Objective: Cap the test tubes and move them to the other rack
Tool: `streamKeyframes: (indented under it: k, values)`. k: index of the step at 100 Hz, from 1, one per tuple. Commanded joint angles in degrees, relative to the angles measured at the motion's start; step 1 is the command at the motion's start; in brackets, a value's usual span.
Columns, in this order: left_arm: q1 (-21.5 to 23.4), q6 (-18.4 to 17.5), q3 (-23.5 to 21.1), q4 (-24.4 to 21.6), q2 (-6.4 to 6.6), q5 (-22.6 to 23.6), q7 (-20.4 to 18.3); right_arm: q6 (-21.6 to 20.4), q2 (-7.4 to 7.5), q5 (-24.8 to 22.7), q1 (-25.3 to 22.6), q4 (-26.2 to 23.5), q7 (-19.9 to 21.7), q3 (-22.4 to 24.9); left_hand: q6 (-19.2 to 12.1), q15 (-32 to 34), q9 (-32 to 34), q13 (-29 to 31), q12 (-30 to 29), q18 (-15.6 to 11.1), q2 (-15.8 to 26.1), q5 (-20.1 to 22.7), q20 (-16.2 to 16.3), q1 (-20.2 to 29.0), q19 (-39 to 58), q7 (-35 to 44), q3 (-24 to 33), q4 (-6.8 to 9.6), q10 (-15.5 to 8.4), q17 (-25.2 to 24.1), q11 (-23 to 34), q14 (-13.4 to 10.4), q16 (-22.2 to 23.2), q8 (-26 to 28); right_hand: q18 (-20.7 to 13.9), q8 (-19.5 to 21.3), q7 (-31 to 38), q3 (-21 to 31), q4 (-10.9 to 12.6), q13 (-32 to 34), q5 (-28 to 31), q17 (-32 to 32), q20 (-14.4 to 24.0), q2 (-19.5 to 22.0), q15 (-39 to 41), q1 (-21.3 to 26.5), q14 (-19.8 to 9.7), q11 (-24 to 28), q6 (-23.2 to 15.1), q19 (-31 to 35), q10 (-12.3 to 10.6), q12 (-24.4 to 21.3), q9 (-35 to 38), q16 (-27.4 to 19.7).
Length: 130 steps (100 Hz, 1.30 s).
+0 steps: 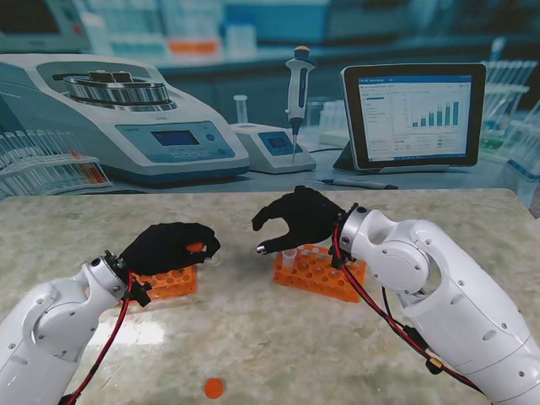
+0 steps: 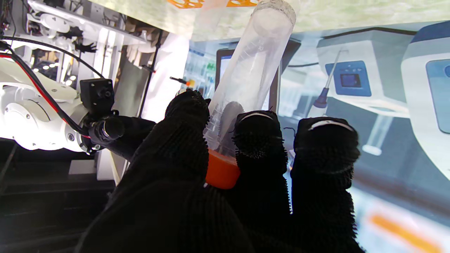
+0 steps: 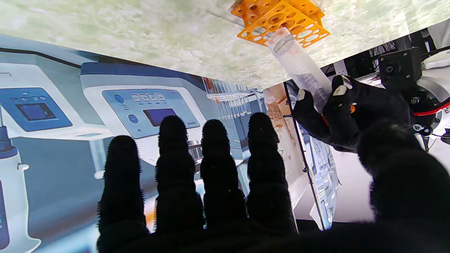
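Note:
My left hand (image 1: 169,245) is shut on a clear test tube (image 2: 249,80) with an orange cap (image 2: 221,172) on it. The hand hovers well above the left orange rack (image 1: 173,284). In the right wrist view the tube (image 3: 299,66) points its rounded end at that rack (image 3: 281,21). My right hand (image 1: 299,219) is open, fingers spread and holding nothing, above the right orange rack (image 1: 321,274). One uncapped tube (image 1: 291,254) stands at that rack's left end. A loose orange cap (image 1: 214,388) lies on the table near me.
The marble-patterned table (image 1: 253,337) ends at a printed lab backdrop (image 1: 270,84) showing a centrifuge, pipette and tablet. My right forearm (image 1: 439,295) covers the table's right side. The two hands are about a hand's width apart.

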Motion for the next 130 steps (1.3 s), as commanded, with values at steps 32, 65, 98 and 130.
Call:
streamKeyframes:
  k: [32,65,98,130]
  values:
    - [1.97,0.75,-3.54,0.96,0.38,2.48,0.84,-0.03,0.04,-0.76,-1.76,1.48,-0.76,1.24,-4.42,-0.68,5.79,-2.19,3.55,1.73,12.1,10.06,3.07,10.29,0.29,22.36,20.33,3.65,-1.29,0.03,20.23,-12.67,0.97,9.38,0.9,0.54,0.94,0.3,0.22,-0.16,-0.23,-1.12,0.71,1.97,-1.41,-1.16,-0.92,0.45,-1.2,-1.1,-1.37,0.78,0.8,-0.45]
    - [2.91,1.54,-6.09,2.59,0.32,4.17,2.22,-0.07,0.03,-1.08,-2.28,2.1,-1.18,1.7,-4.27,-0.61,5.7,-2.28,3.57,1.96,12.11,10.01,3.19,10.29,0.57,22.41,20.47,3.65,-1.15,-0.28,20.25,-12.37,1.23,9.29,0.89,0.59,0.94,0.35,0.23,-0.19,-0.2,-1.14,0.89,1.9,-1.42,-1.13,-0.84,0.39,-1.09,-1.14,-1.39,0.85,0.74,-0.42]
    - [3.61,2.41,-7.88,4.57,0.33,5.7,3.45,-0.15,0.0,-1.36,-3.17,3.03,-1.83,2.4,-4.25,-0.59,5.69,-2.31,3.56,2.18,12.09,10.0,3.21,10.29,0.88,22.44,20.49,3.63,-1.05,-0.52,20.21,-12.13,1.43,9.17,0.94,0.62,0.93,0.42,0.23,-0.22,-0.14,-1.22,1.0,1.83,-1.43,-1.02,-0.83,0.38,-1.13,-1.23,-1.39,0.88,0.72,-0.41]
    - [3.35,3.69,-8.82,6.99,0.44,6.91,4.2,-0.1,-0.04,-1.23,-3.34,3.75,-2.17,2.16,-4.16,-0.51,5.65,-2.31,3.61,2.27,12.02,10.04,3.18,10.29,1.01,22.45,20.55,3.6,-1.02,-0.6,20.25,-11.99,1.6,9.1,0.98,0.63,0.9,0.44,0.24,-0.22,-0.21,-1.27,1.11,1.8,-1.42,-0.97,-0.86,0.39,-1.02,-1.25,-1.41,0.89,0.75,-0.4]
